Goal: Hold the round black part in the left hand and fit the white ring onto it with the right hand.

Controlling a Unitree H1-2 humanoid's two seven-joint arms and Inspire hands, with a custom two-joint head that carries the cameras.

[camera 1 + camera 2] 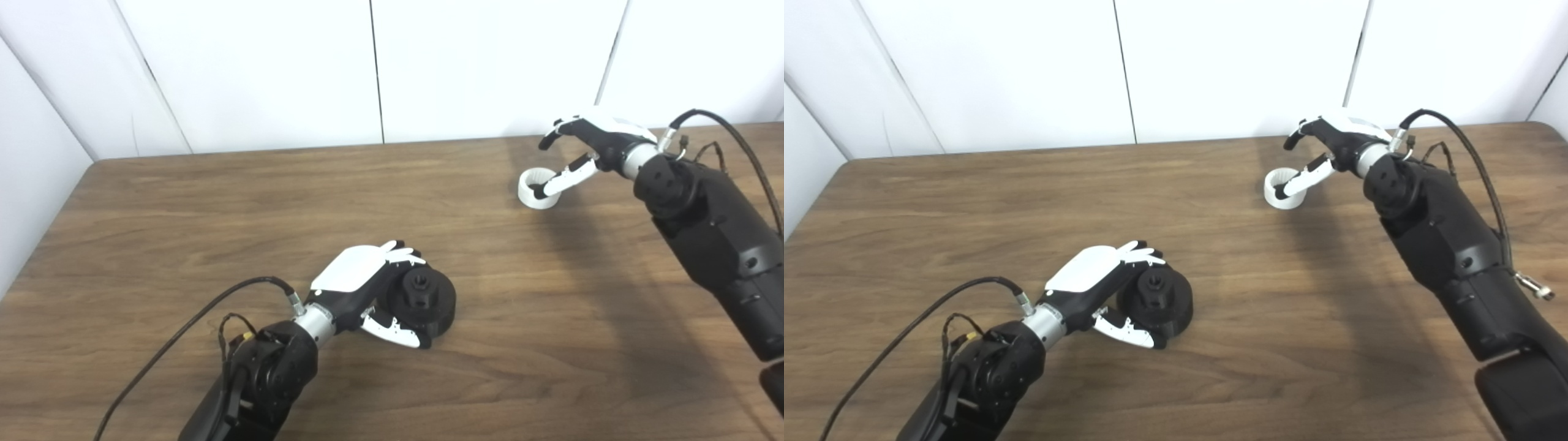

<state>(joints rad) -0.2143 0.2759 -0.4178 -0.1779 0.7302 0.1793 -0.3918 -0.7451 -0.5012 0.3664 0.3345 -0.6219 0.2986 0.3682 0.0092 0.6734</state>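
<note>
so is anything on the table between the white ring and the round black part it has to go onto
Nothing visible. The stretch of wooden table between the white plastic ring and the round black part is bare. The right hand is at the ring with its thumb reaching into it, and the left hand wraps the black part from the left.

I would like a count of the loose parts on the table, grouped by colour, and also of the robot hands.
Black parts: 1, the round black part, gripped by the left hand.
White parts: 1, the white ring, with a finger of the right hand inside it.
Robot hands: 2.
Total: 4.
</note>
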